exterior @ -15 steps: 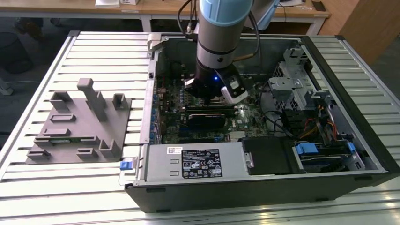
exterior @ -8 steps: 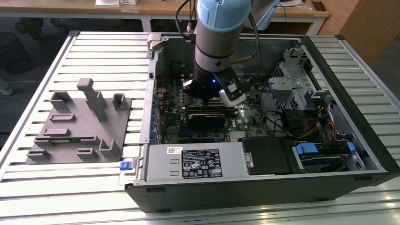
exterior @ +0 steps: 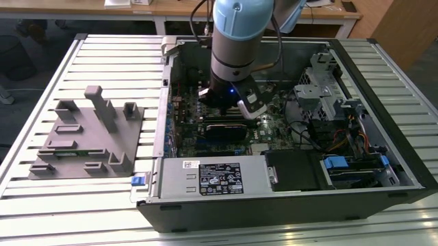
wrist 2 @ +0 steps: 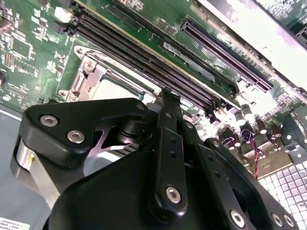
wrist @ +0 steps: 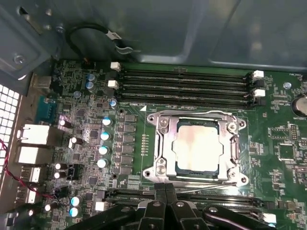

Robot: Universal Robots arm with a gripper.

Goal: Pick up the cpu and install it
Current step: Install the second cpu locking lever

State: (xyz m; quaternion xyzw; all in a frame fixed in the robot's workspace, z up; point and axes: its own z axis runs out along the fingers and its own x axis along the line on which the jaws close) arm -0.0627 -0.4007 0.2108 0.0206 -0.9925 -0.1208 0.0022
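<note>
Cpu [wrist: 198,146] sits in its socket [wrist: 163,143], just beyond the empty, closed claw [wrist: 165,203].

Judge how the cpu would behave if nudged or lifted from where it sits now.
The cpu looks like a thin, rigid plate, so it probably would not flex. It lies flat inside the socket's metal frame, so a sideways nudge would likely be stopped by that frame. Its smooth pale top may be slippery and offers little to pinch.

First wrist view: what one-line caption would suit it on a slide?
The cpu sits in the metal-framed socket on the green motherboard, beside empty memory slots.
</note>
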